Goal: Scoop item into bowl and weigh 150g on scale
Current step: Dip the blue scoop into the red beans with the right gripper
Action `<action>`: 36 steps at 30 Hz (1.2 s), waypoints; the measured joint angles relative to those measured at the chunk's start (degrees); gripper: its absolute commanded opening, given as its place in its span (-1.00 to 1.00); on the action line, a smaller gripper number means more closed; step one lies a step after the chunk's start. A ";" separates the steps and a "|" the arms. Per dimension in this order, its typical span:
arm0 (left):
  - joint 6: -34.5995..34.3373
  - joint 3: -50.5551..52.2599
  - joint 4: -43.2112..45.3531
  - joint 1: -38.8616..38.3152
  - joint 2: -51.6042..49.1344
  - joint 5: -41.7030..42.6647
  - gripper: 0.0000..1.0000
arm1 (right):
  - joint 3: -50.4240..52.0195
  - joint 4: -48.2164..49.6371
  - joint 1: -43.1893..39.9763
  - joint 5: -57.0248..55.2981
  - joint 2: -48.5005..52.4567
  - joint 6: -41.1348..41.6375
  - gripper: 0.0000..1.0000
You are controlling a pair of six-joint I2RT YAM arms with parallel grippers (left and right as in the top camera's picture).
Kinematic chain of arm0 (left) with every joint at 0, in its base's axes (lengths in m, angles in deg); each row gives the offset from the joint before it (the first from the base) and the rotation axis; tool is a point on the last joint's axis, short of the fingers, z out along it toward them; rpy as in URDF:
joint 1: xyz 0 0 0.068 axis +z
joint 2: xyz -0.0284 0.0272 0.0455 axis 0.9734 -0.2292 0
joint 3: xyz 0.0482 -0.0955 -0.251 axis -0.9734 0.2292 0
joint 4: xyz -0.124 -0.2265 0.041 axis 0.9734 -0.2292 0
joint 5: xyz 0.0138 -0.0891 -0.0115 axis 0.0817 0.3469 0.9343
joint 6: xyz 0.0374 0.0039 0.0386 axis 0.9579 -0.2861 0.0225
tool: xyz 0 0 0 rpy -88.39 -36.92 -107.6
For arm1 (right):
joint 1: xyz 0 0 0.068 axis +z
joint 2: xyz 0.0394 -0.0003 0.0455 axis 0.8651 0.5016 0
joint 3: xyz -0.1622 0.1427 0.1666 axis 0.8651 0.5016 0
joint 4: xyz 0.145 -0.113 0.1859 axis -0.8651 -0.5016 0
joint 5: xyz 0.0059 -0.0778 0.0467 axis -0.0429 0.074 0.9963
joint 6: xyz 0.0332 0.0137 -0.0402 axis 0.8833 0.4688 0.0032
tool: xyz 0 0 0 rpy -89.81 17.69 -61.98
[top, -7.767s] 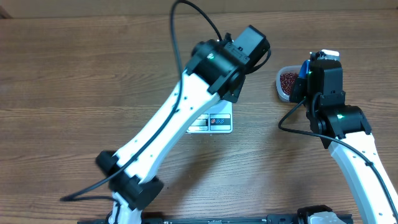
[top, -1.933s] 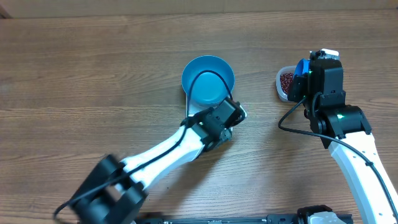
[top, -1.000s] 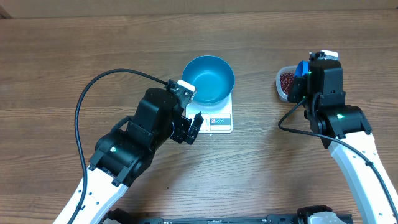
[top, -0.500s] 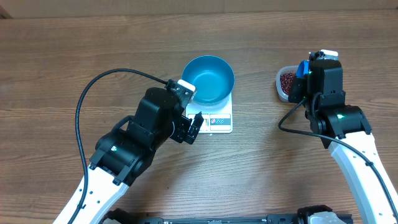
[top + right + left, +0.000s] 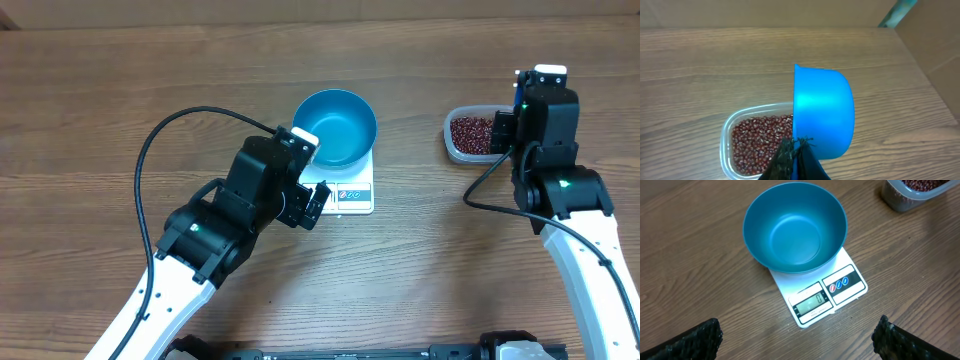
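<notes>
Overhead, the brown wooden tabletop (image 5: 120,100) carries the round deep blue bowl (image 5: 335,127), sitting on the small white square scale (image 5: 345,195). Beside the scale, the left gripper (image 5: 795,340) gapes wide, holding nothing. The right gripper (image 5: 795,155) pinches a small blue scoop (image 5: 822,115) by the clear plastic tub (image 5: 452,140) of tiny red-brown beans (image 5: 470,130).

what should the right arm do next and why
Probably dip the blue scoop, held in the shut right gripper, down into the beans in the clear tub: it hangs at the tub's end, and the bowl on the scale is empty.
</notes>
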 measured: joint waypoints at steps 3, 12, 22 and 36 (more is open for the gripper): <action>0.00 0.00 0.02 0.00 -0.66 0.00 0.99 | -0.02 -0.09 -0.24 0.02 0.61 -0.74 -0.92; 0.00 0.00 0.70 0.00 -1.55 0.00 0.99 | -0.02 -0.37 -0.24 -0.37 10.34 -5.53 -0.92; 0.00 0.00 0.94 0.00 -1.57 0.00 0.99 | -0.02 -1.42 -0.24 -1.44 15.04 -9.46 -0.92; 0.00 0.00 0.94 0.00 -1.57 -0.02 0.99 | -0.13 -0.87 -0.22 0.68 18.62 -11.54 -0.92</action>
